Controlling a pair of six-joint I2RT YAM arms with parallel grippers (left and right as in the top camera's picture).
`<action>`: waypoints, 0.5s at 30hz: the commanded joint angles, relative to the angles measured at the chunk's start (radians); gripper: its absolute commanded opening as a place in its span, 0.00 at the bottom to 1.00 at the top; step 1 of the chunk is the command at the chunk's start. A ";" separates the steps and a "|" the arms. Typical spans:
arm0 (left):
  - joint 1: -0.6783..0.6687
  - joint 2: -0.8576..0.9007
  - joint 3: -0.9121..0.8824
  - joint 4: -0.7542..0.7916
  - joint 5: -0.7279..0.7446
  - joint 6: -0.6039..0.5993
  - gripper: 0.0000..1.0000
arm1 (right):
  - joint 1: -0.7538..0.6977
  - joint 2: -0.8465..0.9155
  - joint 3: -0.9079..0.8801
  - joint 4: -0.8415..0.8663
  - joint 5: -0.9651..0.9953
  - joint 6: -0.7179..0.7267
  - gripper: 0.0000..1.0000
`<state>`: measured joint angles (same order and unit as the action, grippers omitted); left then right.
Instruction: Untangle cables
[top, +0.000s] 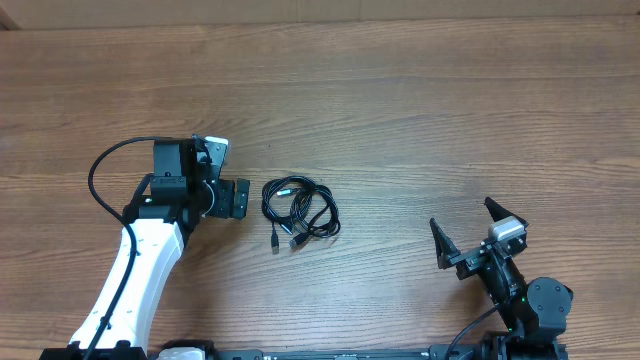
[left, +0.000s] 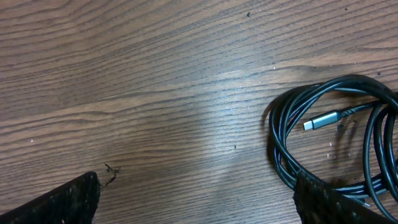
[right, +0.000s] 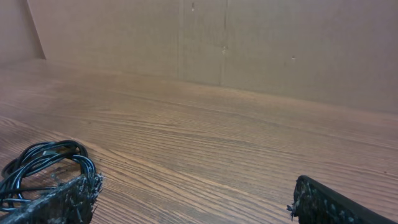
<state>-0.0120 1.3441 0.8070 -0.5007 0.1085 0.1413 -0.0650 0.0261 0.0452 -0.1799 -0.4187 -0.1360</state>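
The cables (top: 300, 208) lie as one coiled black bundle on the wooden table near the middle, with plug ends pointing toward the front. In the left wrist view the coil (left: 336, 137) fills the right side, and a silver-tipped plug (left: 320, 121) lies inside the loop. My left gripper (top: 238, 198) is open and empty just left of the bundle, its right finger over the coil's edge. My right gripper (top: 468, 232) is open and empty at the front right, well away from the cables. The coil (right: 40, 168) shows at the lower left of the right wrist view.
The wooden table (top: 420, 110) spreads all round the bundle. A cardboard wall (right: 249, 43) stands along the table's far side. The left arm's thick black wire (top: 100, 170) loops out to the left of its wrist.
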 joint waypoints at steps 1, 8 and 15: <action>-0.003 0.008 0.026 0.008 0.009 0.021 1.00 | -0.003 -0.002 0.019 -0.017 0.007 -0.008 1.00; -0.003 0.008 0.026 0.011 0.016 0.015 1.00 | -0.003 -0.002 0.020 -0.017 0.007 -0.008 1.00; -0.003 0.008 0.026 0.010 0.016 0.010 1.00 | -0.004 -0.002 0.020 -0.017 0.007 -0.008 1.00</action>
<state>-0.0120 1.3441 0.8070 -0.4938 0.1093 0.1410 -0.0650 0.0261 0.0452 -0.1795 -0.4187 -0.1360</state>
